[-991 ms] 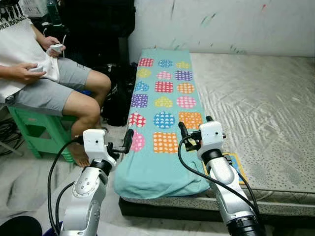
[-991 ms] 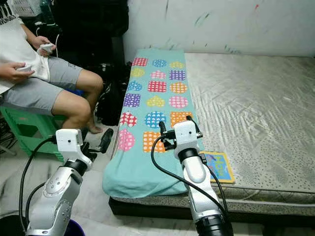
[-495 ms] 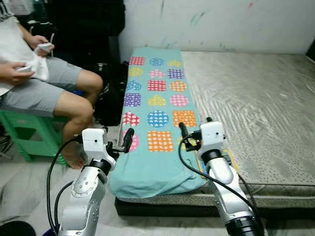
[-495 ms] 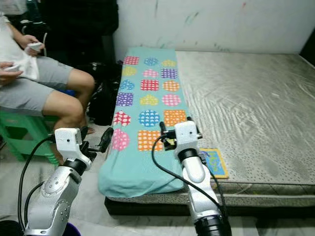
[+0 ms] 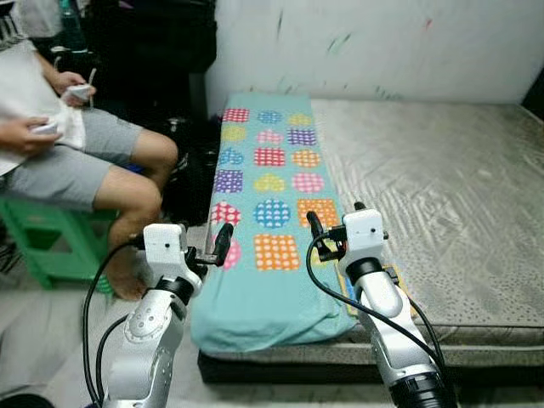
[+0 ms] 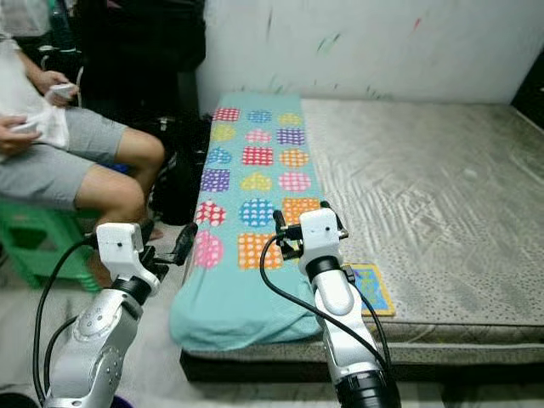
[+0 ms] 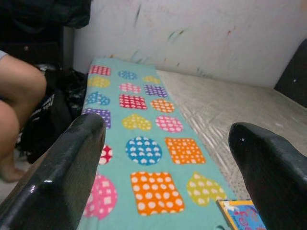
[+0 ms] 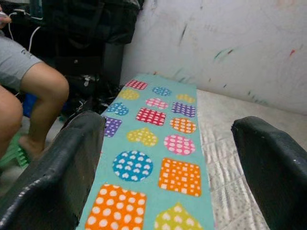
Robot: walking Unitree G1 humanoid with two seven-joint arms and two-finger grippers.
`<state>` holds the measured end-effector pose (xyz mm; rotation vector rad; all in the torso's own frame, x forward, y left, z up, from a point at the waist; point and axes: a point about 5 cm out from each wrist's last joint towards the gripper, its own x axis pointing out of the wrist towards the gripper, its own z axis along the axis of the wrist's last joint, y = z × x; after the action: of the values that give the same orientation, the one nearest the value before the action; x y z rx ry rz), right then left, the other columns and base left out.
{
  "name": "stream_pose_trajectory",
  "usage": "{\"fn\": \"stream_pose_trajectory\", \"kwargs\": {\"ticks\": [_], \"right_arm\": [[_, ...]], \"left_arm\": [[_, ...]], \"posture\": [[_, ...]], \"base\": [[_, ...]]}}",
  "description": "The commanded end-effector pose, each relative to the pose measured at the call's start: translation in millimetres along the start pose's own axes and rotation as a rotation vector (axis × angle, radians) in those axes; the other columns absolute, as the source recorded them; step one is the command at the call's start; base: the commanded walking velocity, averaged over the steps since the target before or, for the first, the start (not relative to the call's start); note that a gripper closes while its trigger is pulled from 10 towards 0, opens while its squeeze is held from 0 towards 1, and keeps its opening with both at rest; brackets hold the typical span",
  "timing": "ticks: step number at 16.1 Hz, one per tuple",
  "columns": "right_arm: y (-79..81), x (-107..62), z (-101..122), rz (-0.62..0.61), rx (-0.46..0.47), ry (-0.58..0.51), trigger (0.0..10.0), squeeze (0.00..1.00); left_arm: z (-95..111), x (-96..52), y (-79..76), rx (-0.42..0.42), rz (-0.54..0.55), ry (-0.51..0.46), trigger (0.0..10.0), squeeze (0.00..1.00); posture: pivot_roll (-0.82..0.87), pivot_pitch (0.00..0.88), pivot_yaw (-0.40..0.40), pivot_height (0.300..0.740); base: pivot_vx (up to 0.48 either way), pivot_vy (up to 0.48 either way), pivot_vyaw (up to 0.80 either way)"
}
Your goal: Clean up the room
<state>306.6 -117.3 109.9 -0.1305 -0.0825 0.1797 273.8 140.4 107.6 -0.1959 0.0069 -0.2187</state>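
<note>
The robot's two arms are built of silver, rounded metal segments joined by dark collars. Each ends in a boxy white wrist housing, from which two long glossy black fingers project: the left gripper (image 5: pixel 223 240) and the right gripper (image 5: pixel 313 226). The fingers (image 7: pixel 57 182) are smooth, thick and rounded at the tips. Black cables loop loosely from each white housing down along the forearm. The right arm's base is a dark ribbed cylinder.
</note>
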Motion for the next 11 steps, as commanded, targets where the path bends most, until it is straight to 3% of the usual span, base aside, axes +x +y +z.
{"fn": "stream_pose_trajectory", "kwargs": {"ticks": [1,11], "right_arm": [[-1.7,2.6,1.7,-0.002,-0.007,-0.006,10.0,0.0],[-2.7,3.3,0.8,-0.008,-0.009,-0.006,10.0,0.0]], "left_arm": [[2.7,1.7,0.7,0.003,-0.004,-0.009,10.0,0.0],[2.8,2.0,0.9,0.006,-0.005,-0.009,10.0,0.0]], "posture": [[-0.1,0.0,-0.02,0.74],[-0.1,0.0,-0.018,0.74]], "base": [[0.27,0.0,0.0],[0.278,0.0,0.0]]}}
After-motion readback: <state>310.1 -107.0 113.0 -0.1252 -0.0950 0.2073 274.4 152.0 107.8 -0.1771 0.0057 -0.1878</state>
